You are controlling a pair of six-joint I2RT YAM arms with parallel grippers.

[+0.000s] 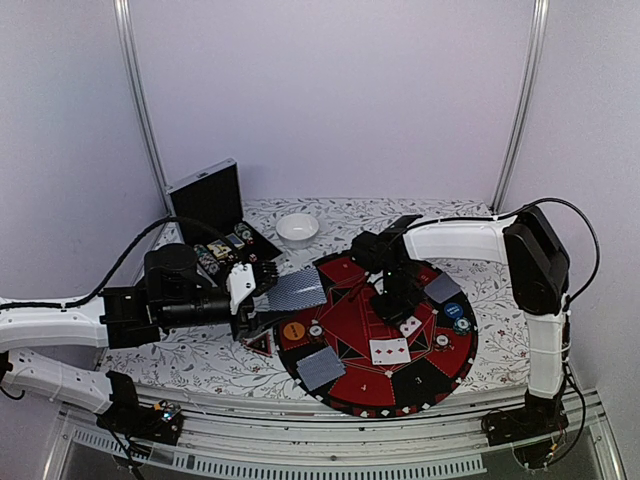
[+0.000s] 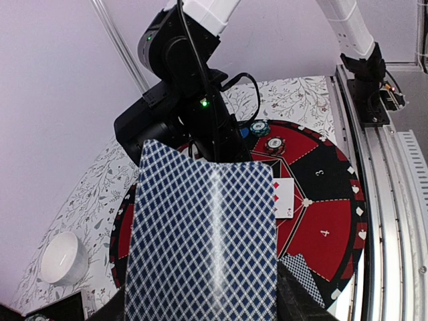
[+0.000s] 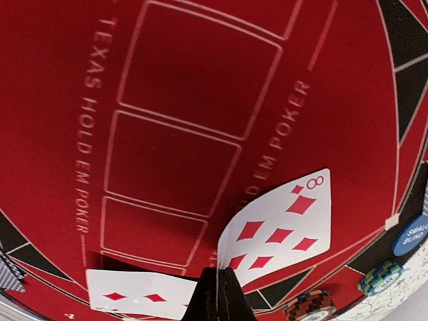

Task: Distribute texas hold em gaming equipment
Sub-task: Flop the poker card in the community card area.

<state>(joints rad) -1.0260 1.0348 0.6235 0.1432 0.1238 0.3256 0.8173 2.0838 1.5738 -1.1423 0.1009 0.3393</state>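
My left gripper (image 1: 256,291) is shut on a stack of playing cards (image 1: 297,290) with blue-checked backs, held over the left rim of the round felt mat (image 1: 350,400). In the left wrist view this stack (image 2: 207,241) fills the middle and hides the fingertips. Over the mat's centre, my right gripper (image 3: 217,289) is shut on the edge of an eight of diamonds (image 3: 281,224). Another diamond card (image 3: 137,294) lies face up beside it. Face-down cards (image 1: 320,368) (image 1: 443,288), an orange disc (image 1: 293,330), a blue disc (image 1: 455,311) and striped chips (image 1: 441,341) (image 3: 311,306) lie on the mat.
An open silver case (image 1: 208,198) with black lining stands at the back left, holding more chips. A white bowl (image 1: 297,228) sits behind the mat. The right arm (image 2: 180,100) reaches over the mat directly ahead of the left gripper.
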